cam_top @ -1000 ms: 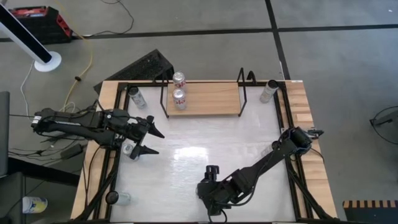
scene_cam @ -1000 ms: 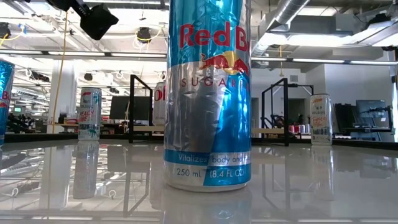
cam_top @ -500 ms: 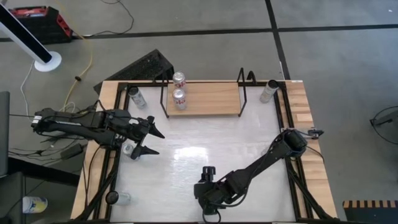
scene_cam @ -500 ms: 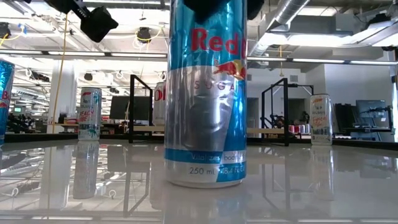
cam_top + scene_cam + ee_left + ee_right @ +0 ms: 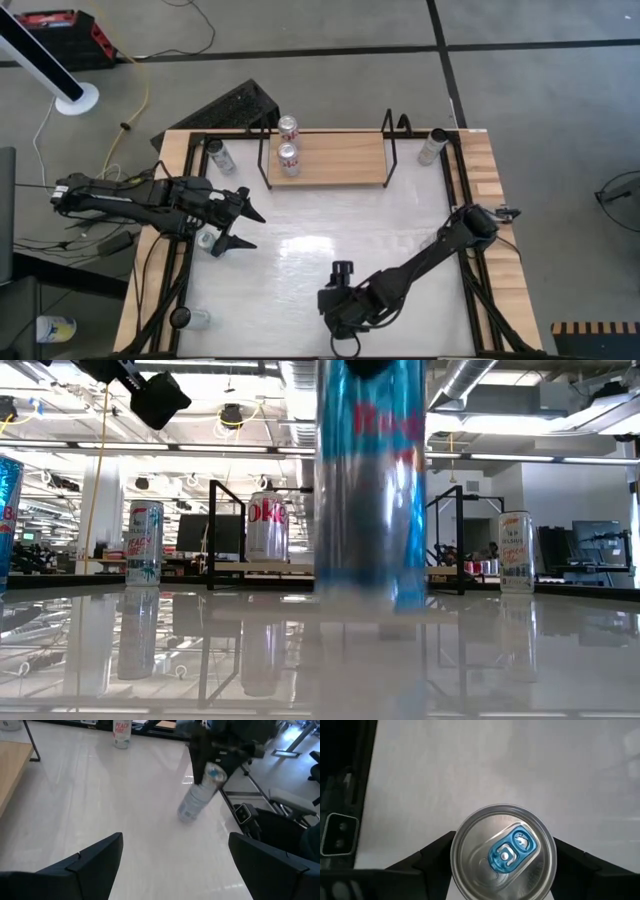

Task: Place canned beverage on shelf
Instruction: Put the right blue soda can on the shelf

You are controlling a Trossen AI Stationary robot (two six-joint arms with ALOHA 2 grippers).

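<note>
A blue-and-silver can (image 5: 370, 490) hangs tilted in my right gripper (image 5: 342, 300) near the table's near edge. It also shows in the left wrist view (image 5: 197, 800) and, top up, in the right wrist view (image 5: 502, 852). The shelf (image 5: 340, 160), a light-wood board with black end rails, stands at the far edge. Two cans (image 5: 289, 143) stand upright on its left end. My left gripper (image 5: 232, 228) is open and empty over the table's left side. My right gripper pinches the can's upper end, just under the rim (image 5: 456, 862), between its two fingers (image 5: 427, 865). The fingers come from above, pointing down. The can hangs below them, tilted, its base (image 5: 186, 816) close over the tabletop. Whether the base touches the table, I cannot tell.
Loose cans stand at the far left (image 5: 220, 157), the far right (image 5: 432, 146) and the near left corner (image 5: 197, 319). Another can (image 5: 207, 238) stands by my left gripper. Black frame rails (image 5: 185, 270) run along the table's sides. Bare white tabletop (image 5: 330, 220) lies between the can and the shelf.
My right gripper has carried the blue-and-silver can away from the near edge, toward the shelf and slightly right. The can stood upright on the table. It has turned about its own axis and now hangs tilted.
</note>
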